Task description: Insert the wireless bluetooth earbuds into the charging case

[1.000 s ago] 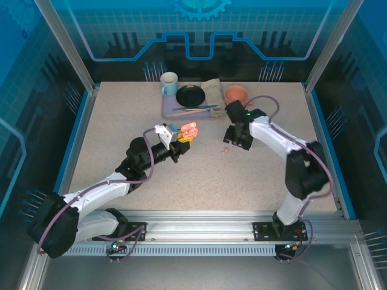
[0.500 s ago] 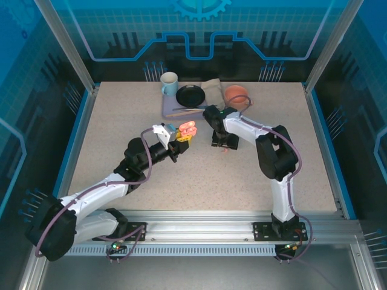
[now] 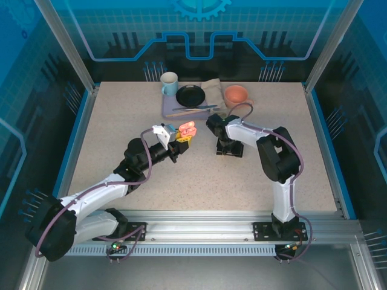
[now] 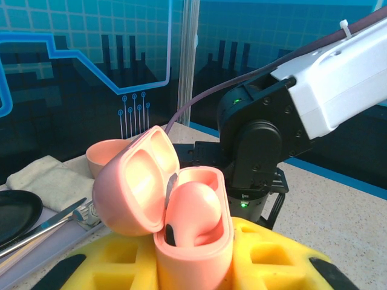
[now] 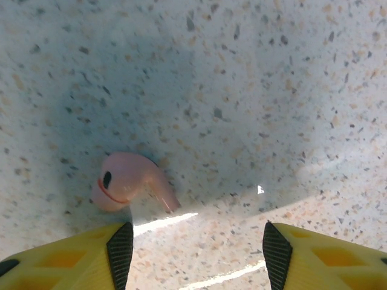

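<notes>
Right gripper (image 5: 196, 252) hung nose-down over the table (image 5: 290, 78), fingers (image 5: 119, 248) spread at a middling width with nothing between them but bare speckled top. The bud (image 5: 130, 181) lay on the table in the lower left of the wrist view. It sat off-centre, just above the left-hand finger and well clear of the right-hand one, so I'd say the gripper needed to slide left and up-frame to bracket it.

The bud's long axis ran from its head at the left down to the stem tip at lower right, closer to the closing line than across it. That looked an awkward bite.

It was a salmon-pink bud, smooth and glossy, with a small dark oval port on the head and a short tapered stem.

From above, the right arm was plainly the nearer. At centre-left, well apart, the left gripper (image 3: 183, 141) was clamped on the case (image 3: 188, 128). Its lid was swung open, and one pink bud (image 4: 193, 208) looked seated inside.
</notes>
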Available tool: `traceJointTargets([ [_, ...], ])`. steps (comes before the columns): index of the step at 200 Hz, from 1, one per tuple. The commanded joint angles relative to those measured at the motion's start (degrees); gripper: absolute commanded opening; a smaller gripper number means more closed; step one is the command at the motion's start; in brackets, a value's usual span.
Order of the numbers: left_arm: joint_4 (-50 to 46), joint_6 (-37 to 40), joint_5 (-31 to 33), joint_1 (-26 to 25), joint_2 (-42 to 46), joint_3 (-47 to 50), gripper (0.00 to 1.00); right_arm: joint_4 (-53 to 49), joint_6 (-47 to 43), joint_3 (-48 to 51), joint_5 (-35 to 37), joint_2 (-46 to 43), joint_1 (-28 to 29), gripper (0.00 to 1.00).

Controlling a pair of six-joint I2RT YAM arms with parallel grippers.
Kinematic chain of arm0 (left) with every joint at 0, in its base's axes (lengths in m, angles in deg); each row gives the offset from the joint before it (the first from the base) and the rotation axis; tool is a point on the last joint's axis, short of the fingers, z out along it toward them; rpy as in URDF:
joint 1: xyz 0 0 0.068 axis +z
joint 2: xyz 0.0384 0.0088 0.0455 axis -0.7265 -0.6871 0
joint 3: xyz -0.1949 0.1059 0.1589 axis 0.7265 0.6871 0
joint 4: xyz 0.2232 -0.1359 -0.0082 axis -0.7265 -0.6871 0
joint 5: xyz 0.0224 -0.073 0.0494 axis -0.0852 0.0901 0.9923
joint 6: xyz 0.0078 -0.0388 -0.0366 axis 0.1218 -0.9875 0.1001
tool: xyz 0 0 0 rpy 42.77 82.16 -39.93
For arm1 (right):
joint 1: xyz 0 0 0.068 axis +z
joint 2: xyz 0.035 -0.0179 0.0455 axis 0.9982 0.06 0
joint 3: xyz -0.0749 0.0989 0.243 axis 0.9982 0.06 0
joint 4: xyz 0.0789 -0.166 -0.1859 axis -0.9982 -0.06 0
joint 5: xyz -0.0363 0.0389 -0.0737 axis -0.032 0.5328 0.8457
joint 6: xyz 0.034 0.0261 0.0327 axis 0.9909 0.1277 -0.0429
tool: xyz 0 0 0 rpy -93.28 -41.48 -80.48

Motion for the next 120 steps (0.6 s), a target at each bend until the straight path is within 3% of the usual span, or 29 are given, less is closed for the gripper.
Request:
traceJointTargets([
  [1,0.92,0.57,0.22,0.31,0.93,-0.28,0.00,0.21,-0.68,1.86,-0.33,-2.70,0.60,0.62],
  [69,-0.42,0.80,0.05,0.36,0.48,-1.32,0.00,2.62,-8.73,-2.64,-5.13,-6.96,0.38,0.65],
  [120,-1.88,0.46,0.55,0.31,-0.12,-2.44,0.00,6.04,-20.69,-7.33,-13.19,-3.50,-3.62,0.69],
])
